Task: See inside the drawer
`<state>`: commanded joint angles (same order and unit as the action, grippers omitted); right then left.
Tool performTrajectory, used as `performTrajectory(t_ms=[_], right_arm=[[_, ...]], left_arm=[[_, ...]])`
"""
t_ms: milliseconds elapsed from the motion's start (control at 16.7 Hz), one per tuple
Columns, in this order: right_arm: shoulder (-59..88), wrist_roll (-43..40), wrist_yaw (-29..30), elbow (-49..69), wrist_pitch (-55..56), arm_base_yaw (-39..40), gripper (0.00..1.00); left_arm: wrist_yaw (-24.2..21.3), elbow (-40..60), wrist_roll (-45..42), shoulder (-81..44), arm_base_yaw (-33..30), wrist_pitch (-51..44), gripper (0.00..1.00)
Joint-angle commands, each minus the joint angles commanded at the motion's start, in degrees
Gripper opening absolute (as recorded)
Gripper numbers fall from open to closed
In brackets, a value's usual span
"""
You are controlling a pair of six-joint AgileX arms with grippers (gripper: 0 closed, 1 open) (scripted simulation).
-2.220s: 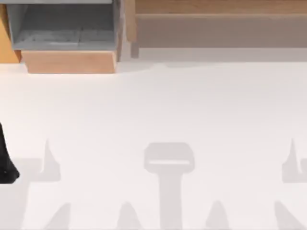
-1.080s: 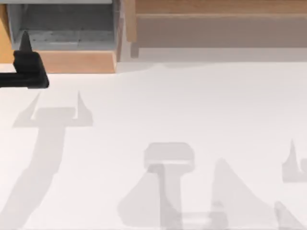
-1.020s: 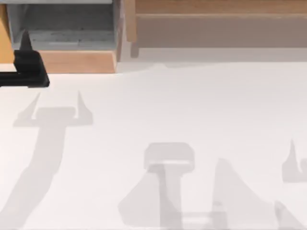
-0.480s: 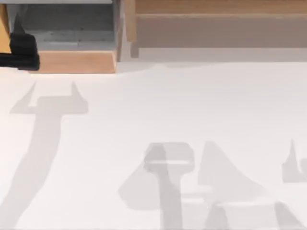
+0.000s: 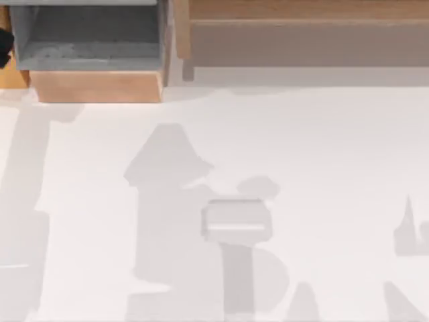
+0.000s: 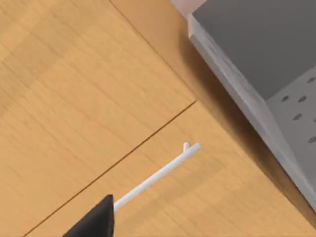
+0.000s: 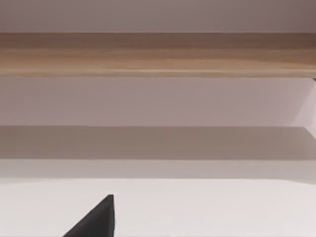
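Hanging at the far left edge of the top view, the left end effector (image 5: 3,48) appears as a small black sliver beside the back left corner of the desk (image 5: 281,154). How far it is open cannot be told. In the left wrist view a black wedge (image 6: 96,224) of it sits against the near end of a thin white bar handle (image 6: 158,173); whether the 2 touch cannot be told.

That handle is a straight, round rod standing off the drawer (image 6: 207,212), whose front is smooth, saturated orange-brown wood with fine grain. 1 dark seam (image 6: 123,155) divides it from a matching panel (image 6: 74,74). The drawer front lies flush with that panel, at the desk's far left.

Just beside it an open compartment stands above a paler tan base, with a plain grey lining (image 6: 256,44) and a dotted grey surface inside.

A long wooden shelf (image 5: 301,33) runs along the back right.

The right end effector (image 7: 96,222), state impossible to tell, hangs above the matte white desk, facing that shelf.
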<state>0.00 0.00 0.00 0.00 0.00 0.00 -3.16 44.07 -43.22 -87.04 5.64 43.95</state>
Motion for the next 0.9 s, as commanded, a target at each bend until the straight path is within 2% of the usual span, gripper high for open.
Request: performTrajectory(t_ms=[300,540,720,900], right_arm=[[0.00,0.00,0.00,0.00,0.00,0.00,1.00],[0.00,0.00,0.00,0.00,0.00,0.00,1.00],[0.00,0.00,0.00,0.00,0.00,0.00,1.00],[0.00,0.00,0.00,0.00,0.00,0.00,1.00]], left_arm=[[-12.12,9.51,-23.76,-22.17,10.04,11.62,1.00],[-19.54,15.58,-39.28,-36.12,15.58,19.15,1.00],[-22.76,18.31,-46.07,-42.23,17.86,22.56,1.00],[-23.49,18.96,-47.56,-43.63,18.36,23.37,1.00]])
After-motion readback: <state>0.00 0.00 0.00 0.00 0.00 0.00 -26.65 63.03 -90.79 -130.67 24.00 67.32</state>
